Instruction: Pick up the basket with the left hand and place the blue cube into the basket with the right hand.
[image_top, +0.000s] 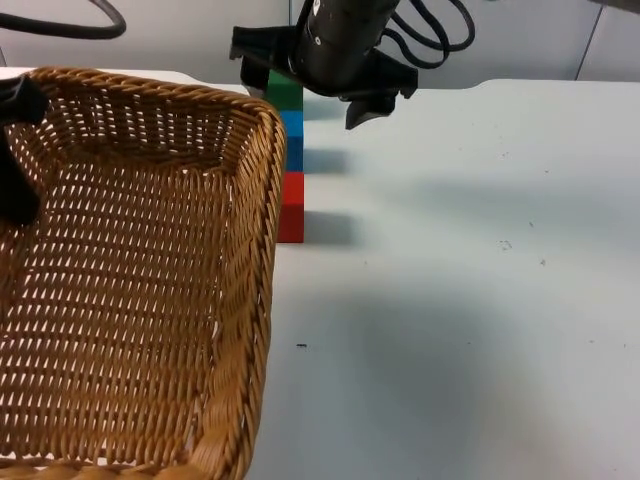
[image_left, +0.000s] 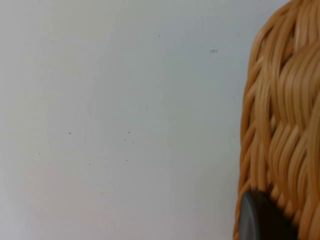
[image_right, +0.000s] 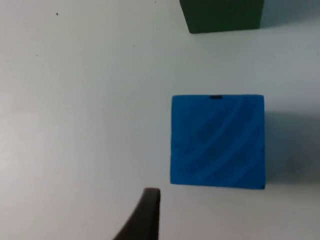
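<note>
A: Where are the end effectors?
B: The right gripper hangs over the far middle of the table, above the row of cubes, with its two black fingers spread apart and nothing between them. The left gripper sits at the left rim of the basket; one black fingertip presses against the woven wall, so it is clamped on the basket.

A: What surface and room does the figure show?
B: A smooth white table top with a few tiny dark specks, ending at a pale grey partition wall. Soft shadows fall beside the cubes.

A: How many objects are there?
B: One basket and three cubes: one green cube, one blue cube and one red cube. They stand in a line, green farthest, blue in the middle, red nearest.

A: Where does the blue cube lie?
B: On the table, just beside the basket's right rim, under the right gripper. In the right wrist view the blue cube rests apart from the green cube, with bare table between them.

A: Materials and shapes?
B: The basket is tan wicker, rectangular with rounded corners, an open lattice floor and a thick braided rim. The cubes are solid-coloured, sharp-edged blocks; the blue face bears faint diagonal streaks.
</note>
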